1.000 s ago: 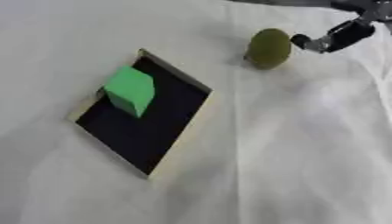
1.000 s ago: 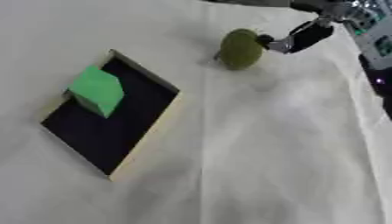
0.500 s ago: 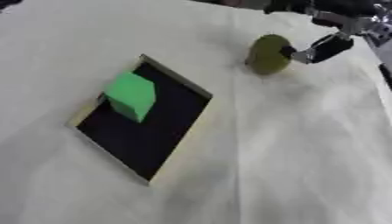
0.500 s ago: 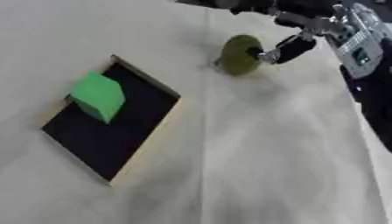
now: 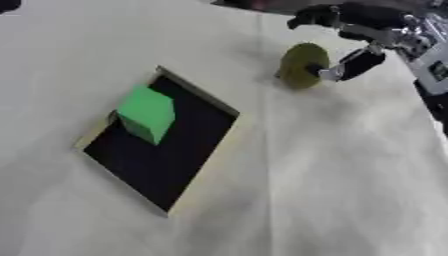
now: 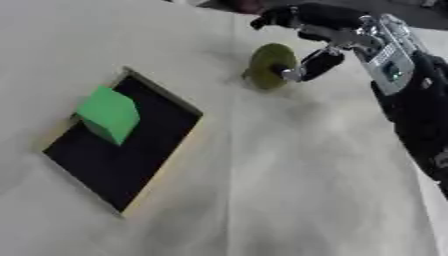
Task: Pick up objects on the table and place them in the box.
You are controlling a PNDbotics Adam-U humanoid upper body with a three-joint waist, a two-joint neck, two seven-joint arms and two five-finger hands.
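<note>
Nearest the camera, a white cloth [image 5: 350,200] covers the table, creased, with a straight fold line running from near to far through the middle of the view. On its left half lies a shallow box [image 5: 214,150] with pale, wood-coloured walls and a black floor, turned so that one corner points toward the camera. A bright green cube [image 5: 146,114] sits inside the box, in its far-left part, close against the far-left wall.

Farther off and to the right of the box, well apart from it, an olive-green rounded object [image 5: 299,64] stands on the cloth, just right of the fold line. The right hand [image 6: 337,37] comes in from the upper right. One finger [image 6: 317,65] touches the object's right side, and the other fingers [image 6: 297,17] are held well above and beyond it, clear of it. The hand is not closed around the object. Its black forearm [image 6: 420,115] runs down the right edge of the right eye view.
</note>
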